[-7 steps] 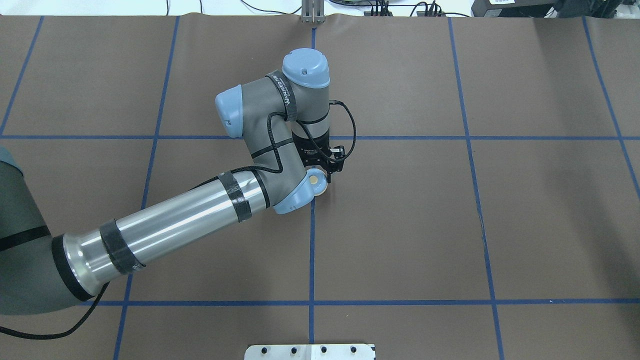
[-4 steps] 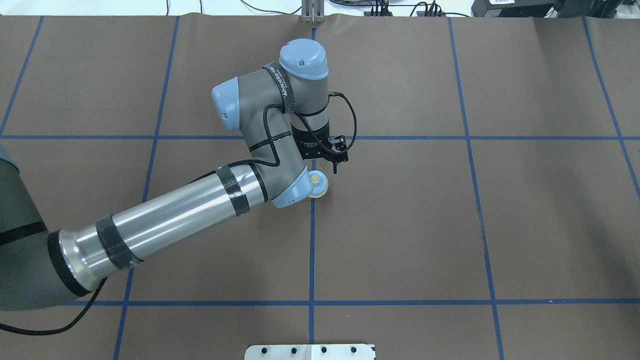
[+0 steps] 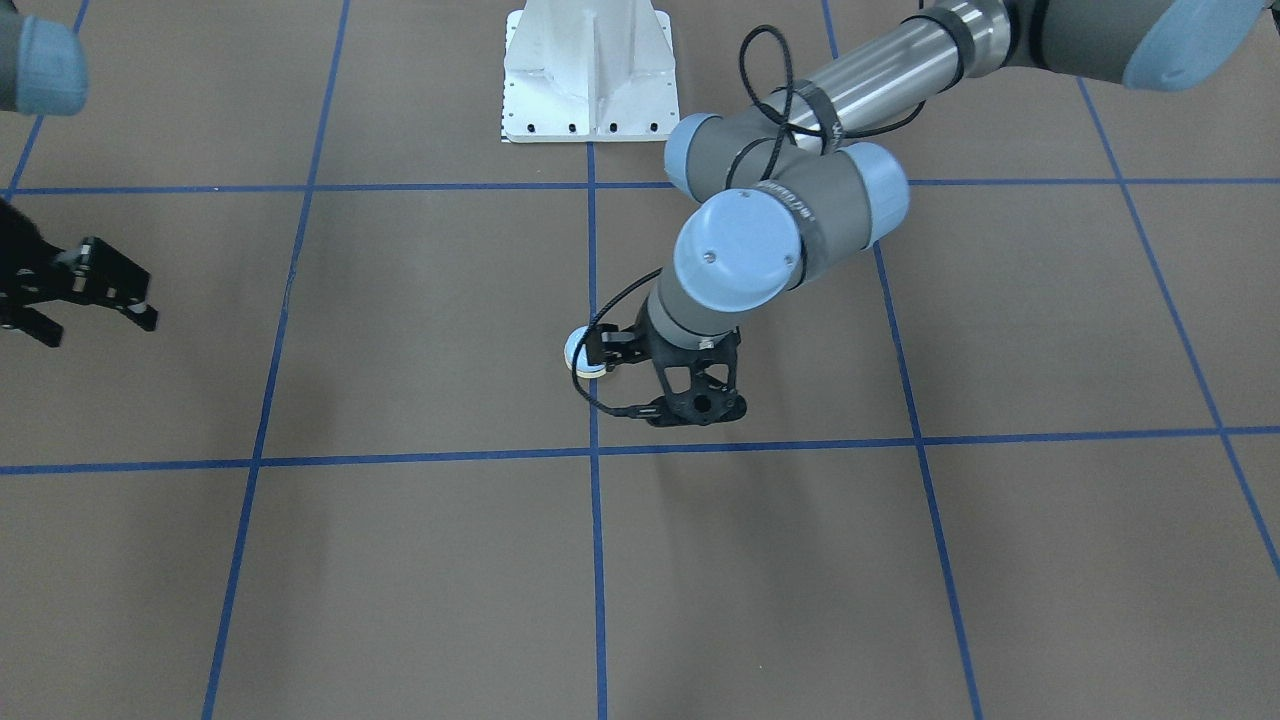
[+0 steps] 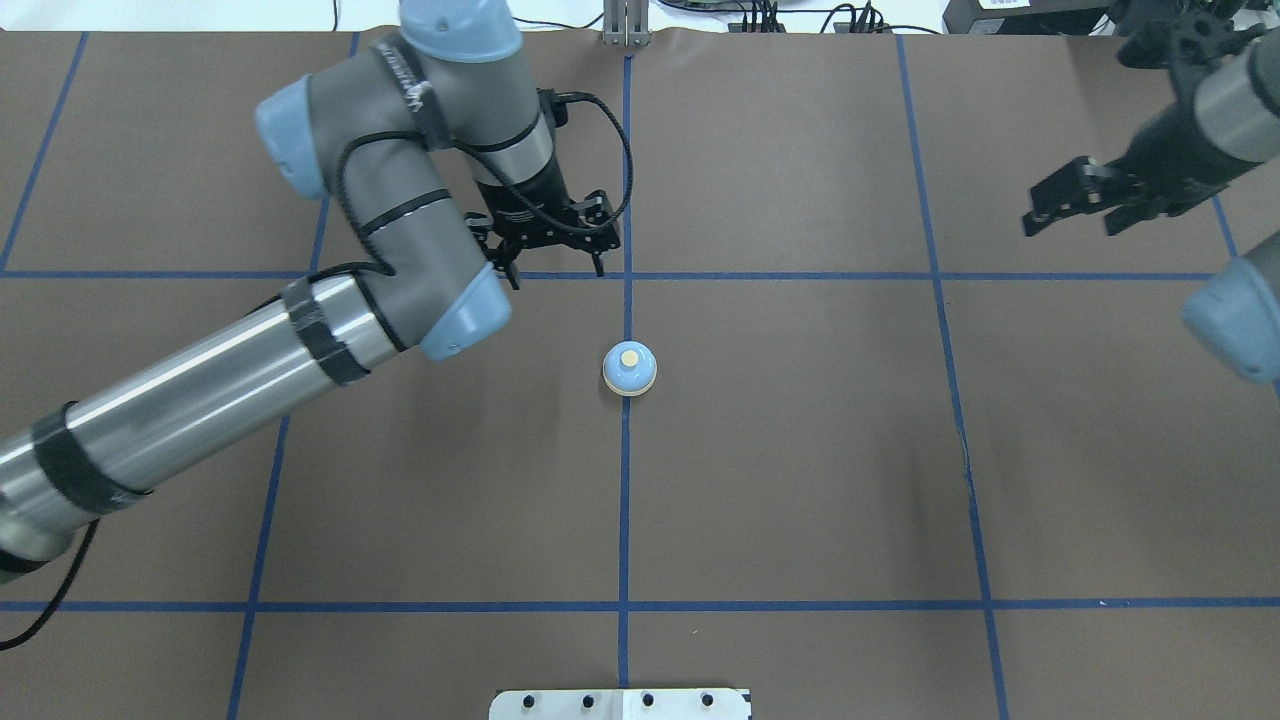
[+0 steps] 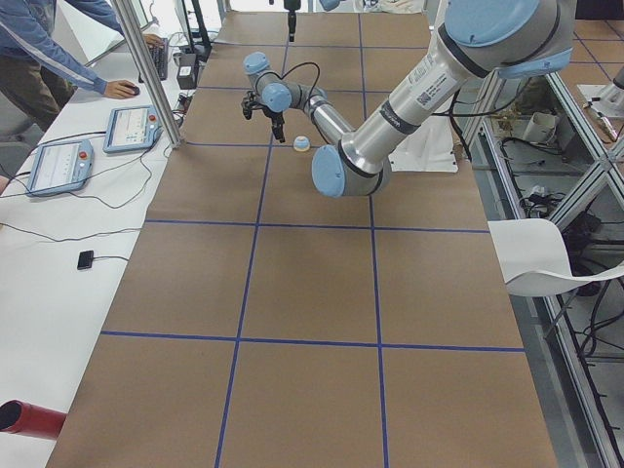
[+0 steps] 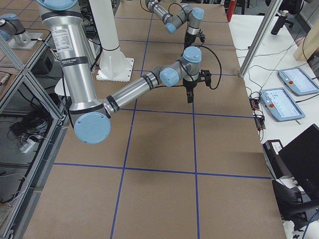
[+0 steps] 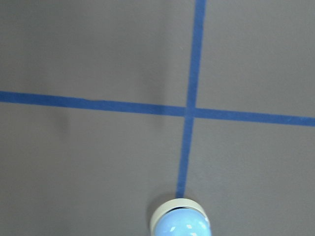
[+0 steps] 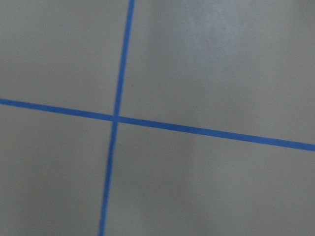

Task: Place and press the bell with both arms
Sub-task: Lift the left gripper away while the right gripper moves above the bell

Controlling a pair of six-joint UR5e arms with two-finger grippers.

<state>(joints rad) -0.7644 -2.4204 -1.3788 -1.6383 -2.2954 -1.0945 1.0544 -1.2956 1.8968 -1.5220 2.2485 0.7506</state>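
The small light-blue bell [image 4: 630, 369] with its cream button stands alone on the brown table, on a blue tape line. It also shows in the front view [image 3: 577, 354], partly behind the left wrist, and at the bottom edge of the left wrist view [image 7: 181, 222]. My left gripper [image 4: 553, 262] is open and empty, raised above the table beyond the bell and to its left. In the front view the left gripper [image 3: 697, 406] hangs beside the bell. My right gripper [image 4: 1078, 213] is open and empty, far off at the back right, and also shows in the front view [image 3: 95, 326].
The table is covered in brown paper [image 4: 800, 480] with a grid of blue tape lines. The white bolted pedestal [image 3: 585, 80] stands at the robot's edge of the table. Operators' pendants and cables [image 5: 68, 161] lie beyond the far edge.
My left gripper has moved off the bell, up and toward the far left. The bell stays in place and now shows fully. My right gripper has come into view at the back right.
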